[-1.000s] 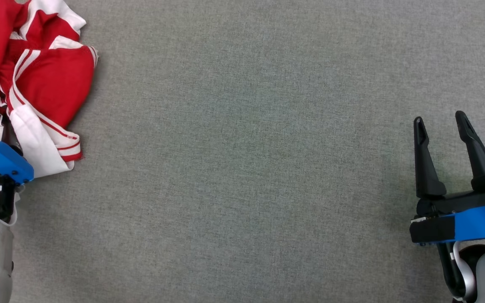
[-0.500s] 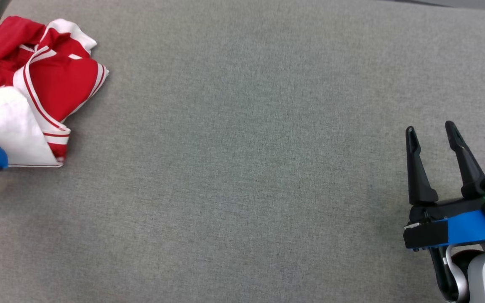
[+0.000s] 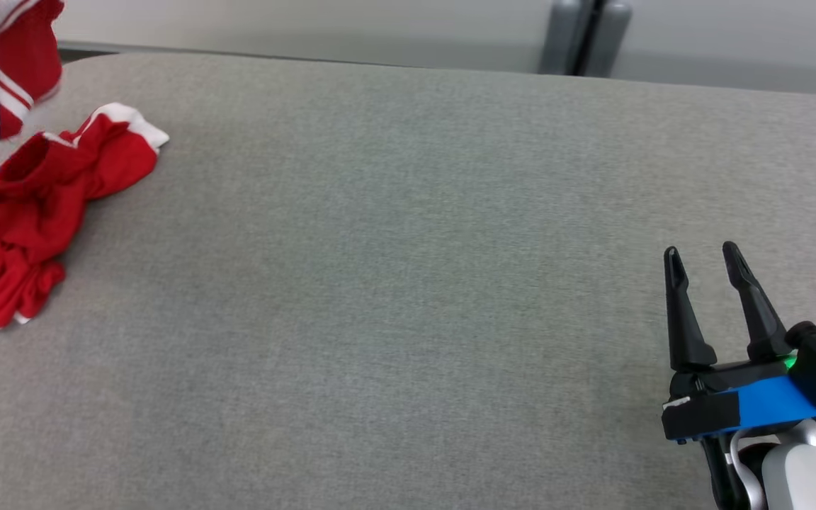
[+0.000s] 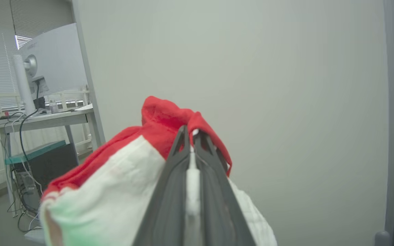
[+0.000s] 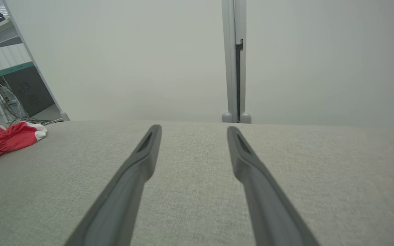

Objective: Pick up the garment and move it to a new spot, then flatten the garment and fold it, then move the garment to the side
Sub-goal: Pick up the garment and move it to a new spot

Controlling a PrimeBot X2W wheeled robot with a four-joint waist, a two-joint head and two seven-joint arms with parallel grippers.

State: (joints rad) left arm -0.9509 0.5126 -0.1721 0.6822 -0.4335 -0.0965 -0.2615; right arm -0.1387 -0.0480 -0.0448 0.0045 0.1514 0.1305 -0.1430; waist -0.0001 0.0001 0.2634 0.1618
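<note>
**Pickup underway, everything after it left to do**

Left gripper [image 4: 190, 131] is pinching the garment [image 4: 156, 118]: jaws clamped tight on a red-and-white fold, held up against the wall in the left wrist view. In the head view, part of the garment [image 3: 32, 205] is hanging at the upper left corner and the rest is lying bunched on the grey table [image 3: 408, 283] at the left edge. Right gripper [image 3: 700, 249] is sitting lower right, fingers spread wide, gripping nothing. My read: grasp done; relocating, flattening, folding and moving aside are all pending.
</note>
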